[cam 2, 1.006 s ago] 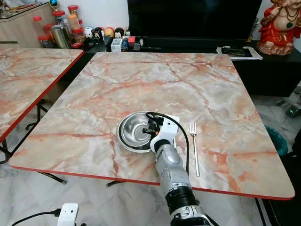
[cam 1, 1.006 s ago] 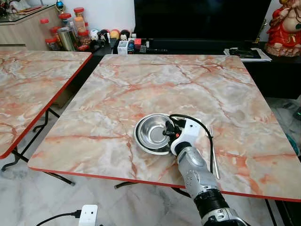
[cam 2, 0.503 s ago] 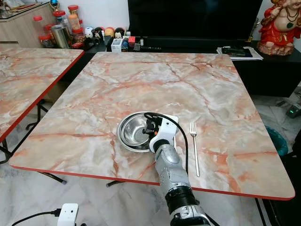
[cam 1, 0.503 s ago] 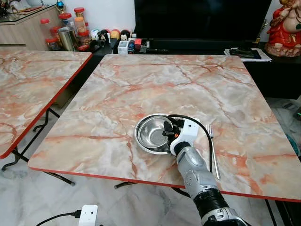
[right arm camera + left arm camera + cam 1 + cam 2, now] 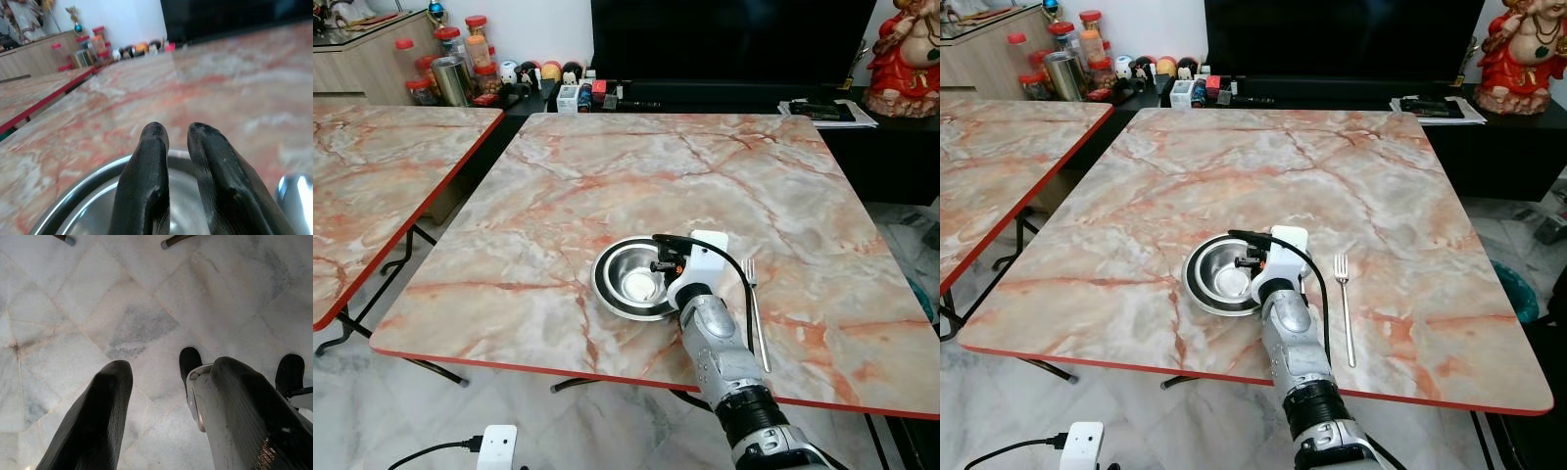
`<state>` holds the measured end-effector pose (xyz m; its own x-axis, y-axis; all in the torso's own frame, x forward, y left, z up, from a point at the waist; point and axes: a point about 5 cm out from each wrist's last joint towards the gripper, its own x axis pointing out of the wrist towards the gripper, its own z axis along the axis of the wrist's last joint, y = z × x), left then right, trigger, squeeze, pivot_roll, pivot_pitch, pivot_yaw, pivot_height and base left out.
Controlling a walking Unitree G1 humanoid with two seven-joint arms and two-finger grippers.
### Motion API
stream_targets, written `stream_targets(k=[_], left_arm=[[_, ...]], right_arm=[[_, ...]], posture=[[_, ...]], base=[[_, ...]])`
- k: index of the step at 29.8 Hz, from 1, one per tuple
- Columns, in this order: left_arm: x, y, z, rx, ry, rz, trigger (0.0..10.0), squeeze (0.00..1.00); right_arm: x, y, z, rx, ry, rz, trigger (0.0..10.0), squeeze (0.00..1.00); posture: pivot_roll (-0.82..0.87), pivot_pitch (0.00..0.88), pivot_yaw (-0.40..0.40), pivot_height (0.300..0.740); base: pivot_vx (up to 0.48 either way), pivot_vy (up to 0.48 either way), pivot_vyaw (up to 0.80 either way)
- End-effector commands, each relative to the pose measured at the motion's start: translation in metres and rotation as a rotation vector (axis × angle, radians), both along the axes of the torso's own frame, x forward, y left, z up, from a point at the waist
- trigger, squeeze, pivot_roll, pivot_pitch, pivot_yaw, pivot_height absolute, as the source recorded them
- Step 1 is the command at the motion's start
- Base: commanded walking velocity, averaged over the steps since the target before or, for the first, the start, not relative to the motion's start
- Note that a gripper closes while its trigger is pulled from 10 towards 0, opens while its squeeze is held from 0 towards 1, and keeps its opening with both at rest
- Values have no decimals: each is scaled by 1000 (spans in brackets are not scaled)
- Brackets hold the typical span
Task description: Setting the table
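Site: a marble-patterned surface [image 5: 705,166] with a red edge, seen from the head views. A second surface of the same pattern [image 5: 382,166] stands to the robot's left, apart from the first.

Item 1. A steel bowl [image 5: 628,284] sits on the near half of the main surface, a little left of centre and upright. It appears to be two nested bowls, though the rims are hard to separate.

Item 2. A fork [image 5: 756,308] lies flat on the surface to the right of the bowl, tines pointing away from the robot. It is near the bowl but not touching it.

Item 3. The right gripper [image 5: 177,134] reaches in from the near edge and sits over the bowl's right-hand rim. In the right wrist view the two black fingers [image 5: 146,171] stand over the bowl's interior, and the jaws are narrow, with only a thin gap between them. Nothing is seen held between them (whether the tips touch the metal cannot be told).

Item 4. The left gripper [image 5: 166,396] hangs idle over the pale tiled floor [image 5: 132,313], jaws wide apart and holding nothing.

Item 5. Behind the main surface: a dark television [image 5: 724,39] on a low black cabinet [image 5: 724,96], jars and small figures [image 5: 470,59] to the left, and a red statue [image 5: 904,59] to the right.
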<state>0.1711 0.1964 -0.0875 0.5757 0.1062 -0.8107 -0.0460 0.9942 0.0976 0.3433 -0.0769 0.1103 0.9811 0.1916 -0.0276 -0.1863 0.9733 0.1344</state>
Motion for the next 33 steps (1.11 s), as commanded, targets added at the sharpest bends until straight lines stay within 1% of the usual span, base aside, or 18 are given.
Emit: stream_targets(k=[1, 5, 9, 11, 14, 16, 18, 20, 22, 33], left_arm=[[1, 0, 0, 8, 7, -5, 10000, 0], [2, 1, 1, 10, 4, -5, 10000, 0], [3, 1, 1, 12, 1, -4, 10000, 0], [6, 2, 3, 8, -19, 4, 10000, 0], [9, 2, 5, 6, -43, 10, 10000, 0], [15, 3, 9, 3, -85, 21, 10000, 0], [18, 3, 10, 2, -101, 25, 10000, 0], [20, 3, 11, 2, -107, 28, 10000, 0], [21, 3, 12, 1, -105, 27, 10000, 0], [20, 5, 12, 5, -109, 41, 10000, 0]], right_arm=[[4, 6, 14, -25, -63, 14, 10000, 0], [4, 6, 15, -69, -85, 4, 10000, 0], [4, 5, 17, -81, -109, -11, 10000, 0], [4, 2, 24, -96, -168, -25, 10000, 0], [4, 0, 31, -85, -218, -35, 10000, 0], [4, -4, 38, -96, -270, -50, 10000, 0], [4, -6, 41, -102, -293, -57, 10000, 0], [3, -8, 44, -128, -328, -65, 10000, 0], [3, -8, 45, -155, -340, -60, 10000, 0], [3, -9, 46, -152, -360, -65, 10000, 0]], posture=[[25, 0, 18, 736], [28, 0, 19, 736], [26, 0, 21, 736], [24, 0, 24, 736], [20, 0, 24, 736], [20, 0, 24, 736], [18, 0, 22, 736], [16, 0, 19, 736], [12, 0, 19, 736], [14, 0, 15, 736]], base=[[0, 0, 0], [0, 0, 0], [0, 0, 0], [0, 0, 0], [0, 0, 0], [0, 0, 0], [0, 0, 0], [0, 0, 0], [0, 0, 0], [0, 0, 0]])
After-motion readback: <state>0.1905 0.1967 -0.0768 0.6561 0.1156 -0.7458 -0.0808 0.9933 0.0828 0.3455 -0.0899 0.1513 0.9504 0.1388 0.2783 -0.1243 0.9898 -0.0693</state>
